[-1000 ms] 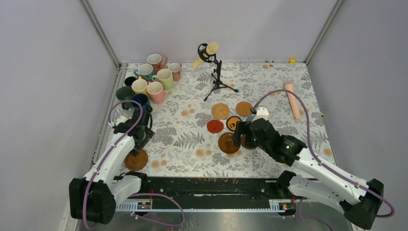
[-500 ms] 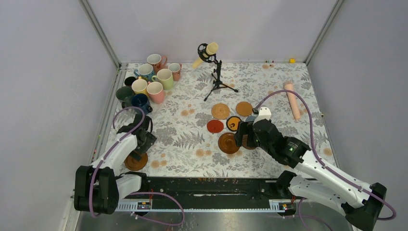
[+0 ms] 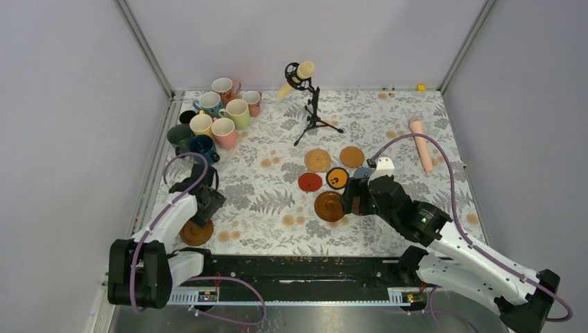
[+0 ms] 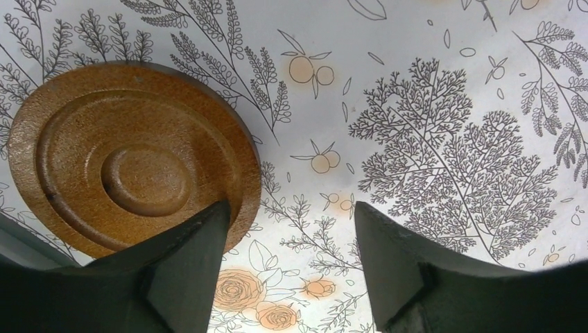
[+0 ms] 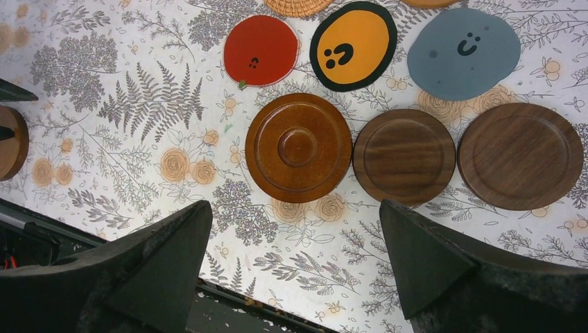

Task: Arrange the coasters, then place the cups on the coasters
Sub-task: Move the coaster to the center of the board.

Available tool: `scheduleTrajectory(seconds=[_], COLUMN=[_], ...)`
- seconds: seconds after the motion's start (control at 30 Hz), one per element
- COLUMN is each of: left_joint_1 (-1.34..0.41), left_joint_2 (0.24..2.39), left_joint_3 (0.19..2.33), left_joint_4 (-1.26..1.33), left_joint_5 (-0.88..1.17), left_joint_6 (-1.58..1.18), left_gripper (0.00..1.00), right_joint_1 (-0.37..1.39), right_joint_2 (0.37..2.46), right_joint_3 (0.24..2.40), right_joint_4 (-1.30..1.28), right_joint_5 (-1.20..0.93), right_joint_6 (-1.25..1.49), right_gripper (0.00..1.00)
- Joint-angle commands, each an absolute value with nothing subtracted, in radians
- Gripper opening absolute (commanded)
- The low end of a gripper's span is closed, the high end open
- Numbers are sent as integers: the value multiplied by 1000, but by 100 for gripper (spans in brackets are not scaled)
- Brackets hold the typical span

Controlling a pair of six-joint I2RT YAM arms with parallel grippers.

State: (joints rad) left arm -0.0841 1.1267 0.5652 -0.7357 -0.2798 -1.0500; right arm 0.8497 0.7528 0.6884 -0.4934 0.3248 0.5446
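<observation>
Lying flat at the near left of the surface, ringed side up: one mid-brown wooden coaster, round and so showing no long axis. Hovering low at its edge: the left hand, open and gripping nothing, one finger overlapping the rim in the wrist view, the other over bare floral cloth.

Lying flat mid-surface, close together: a second ringed coaster, with a dark wooden coaster and another dark coaster continuing the row beside it. Lying just beyond that row: a red coaster, a black-rimmed orange coaster and a grey-blue coaster, each carrying a small dark face print. Lying farther back: two cork coasters. Hanging above this group: the right hand, spread wide, holding nothing.

Standing upright, mouths up, bunched in the far-left corner: the cups, handles pointing different ways, well apart from every coaster.

Standing behind the cork pair: a cream microphone on a black stand. Lying near the right edge, long axis running roughly near to far: a pink cylinder.
</observation>
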Motion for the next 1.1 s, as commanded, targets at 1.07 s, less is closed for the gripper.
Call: scheduleTrajectory(seconds=[1.07], left_joint_1=[-695], left_joint_2=[1317], left_joint_3=[668], left_joint_4=[-188], left_joint_5=[145], left_joint_6=[-1067], left_gripper=[51], right_joint_1=[845], right_joint_2=[653], right_joint_3=[668], right_joint_4=[-519], right_joint_5=[319], right_joint_6=[537], right_gripper=[99])
